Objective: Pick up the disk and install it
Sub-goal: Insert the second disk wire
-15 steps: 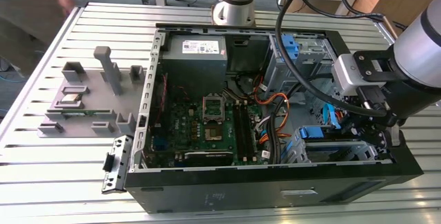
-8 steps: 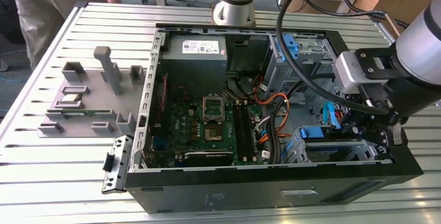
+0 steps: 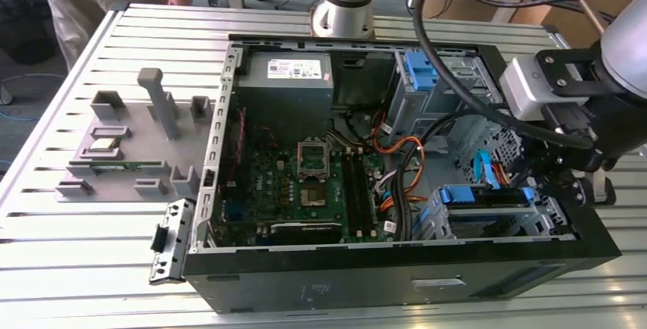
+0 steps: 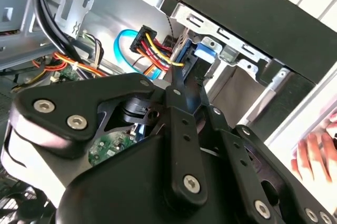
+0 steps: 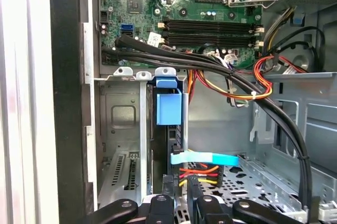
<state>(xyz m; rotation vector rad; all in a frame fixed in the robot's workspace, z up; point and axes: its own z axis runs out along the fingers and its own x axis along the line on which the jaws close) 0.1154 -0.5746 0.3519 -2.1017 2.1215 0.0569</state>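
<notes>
Disk (image 5: 169,109) seated upright in cage (image 5: 124,129) inside case (image 3: 404,268); gripper (image 5: 181,203) just beside it, partly open

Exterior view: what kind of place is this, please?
Probably a robotics lab or test workshop: an open computer case lies on a slotted metal table, beside a grey fixture, with a robot arm mounted on it.

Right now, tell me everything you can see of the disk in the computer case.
In the first wrist view the disk sits on edge inside the grey metal drive cage. Its blue plastic rail with a square tab and a dark narrow side show. A flat light-blue cable and red-yellow wires lie at its end.
</notes>
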